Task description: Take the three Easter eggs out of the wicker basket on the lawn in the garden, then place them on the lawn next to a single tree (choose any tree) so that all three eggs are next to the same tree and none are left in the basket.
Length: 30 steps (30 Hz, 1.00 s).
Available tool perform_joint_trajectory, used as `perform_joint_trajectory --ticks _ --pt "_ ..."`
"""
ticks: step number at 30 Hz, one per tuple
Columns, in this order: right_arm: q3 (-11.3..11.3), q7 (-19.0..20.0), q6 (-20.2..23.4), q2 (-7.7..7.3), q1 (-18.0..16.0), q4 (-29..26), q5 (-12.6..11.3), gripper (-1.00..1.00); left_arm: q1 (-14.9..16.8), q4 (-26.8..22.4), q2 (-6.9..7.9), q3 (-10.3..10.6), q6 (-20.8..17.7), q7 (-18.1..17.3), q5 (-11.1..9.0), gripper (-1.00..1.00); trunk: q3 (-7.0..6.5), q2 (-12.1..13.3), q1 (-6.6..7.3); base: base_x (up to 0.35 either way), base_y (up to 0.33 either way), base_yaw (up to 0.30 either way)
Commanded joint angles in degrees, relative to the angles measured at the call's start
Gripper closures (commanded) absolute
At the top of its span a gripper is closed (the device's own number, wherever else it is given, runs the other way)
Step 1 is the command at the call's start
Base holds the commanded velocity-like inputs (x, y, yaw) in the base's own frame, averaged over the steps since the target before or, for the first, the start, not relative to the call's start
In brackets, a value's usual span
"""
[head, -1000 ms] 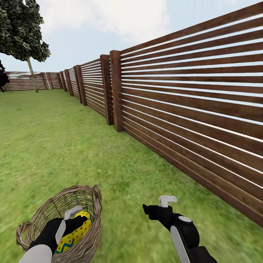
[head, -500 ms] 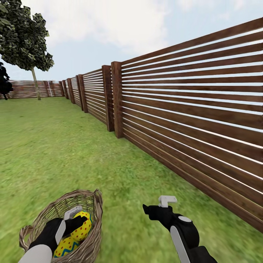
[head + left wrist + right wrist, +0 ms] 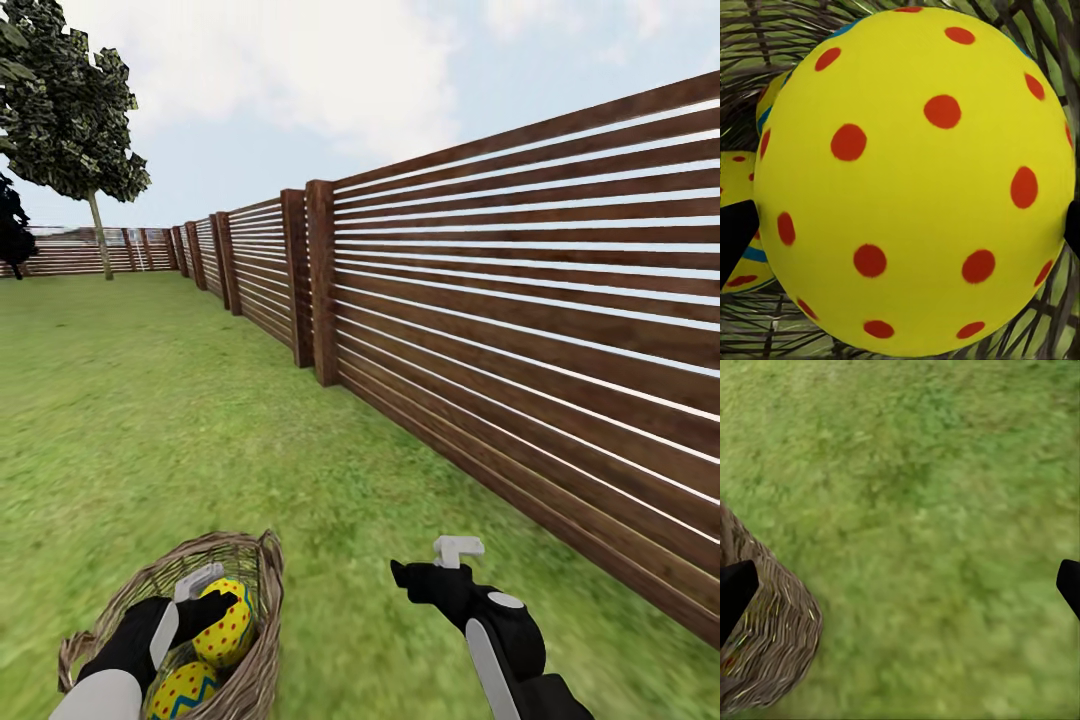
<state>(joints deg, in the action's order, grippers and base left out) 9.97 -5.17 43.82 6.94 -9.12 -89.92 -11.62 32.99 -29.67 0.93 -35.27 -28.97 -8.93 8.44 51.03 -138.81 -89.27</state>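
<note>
— Grass, mottled green, made up the lawn [image 3: 150, 420], with a slatted brown fence [image 3: 520, 330] along one side and a pale-trunked tree [image 3: 98, 235] far off. Where were the eggs?

— The head view showed the left gripper [image 3: 205, 600] inside the woven wicker basket [image 3: 250, 560], its jaws closed on one dotted egg [image 3: 225, 620]; a second egg [image 3: 185, 690] lay beneath. The left wrist view showed that held egg [image 3: 915, 180] huge, with a third egg [image 3: 739, 217] beside it.

— And the right gripper [image 3: 440, 565]?

— Its jaws stood wide over bare grass, beside the basket.

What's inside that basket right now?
The basket holds spotted eggs: one gripped by the left claw, another lower down. The arm hides the rest.
</note>
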Motion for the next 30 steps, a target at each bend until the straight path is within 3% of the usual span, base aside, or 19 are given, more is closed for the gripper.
perform_joint_trajectory --ticks 1,30 --pt "0.0 -0.5 0.2 0.0 0.0 -0.1 -0.6 -1.0 0.0 -0.1 -0.05 -0.5 -0.3 -0.5 0.6 1.0 -0.12 0.4 0.24 0.0 0.079 0.0" --pt "0.0 -0.4 0.3 0.0 -0.1 0.1 -1.2 -1.0 0.0 0.0 -0.12 -0.5 -0.1 -0.3 0.7 1.0 -5.33 12.0 6.61 -0.074 0.016 0.0"
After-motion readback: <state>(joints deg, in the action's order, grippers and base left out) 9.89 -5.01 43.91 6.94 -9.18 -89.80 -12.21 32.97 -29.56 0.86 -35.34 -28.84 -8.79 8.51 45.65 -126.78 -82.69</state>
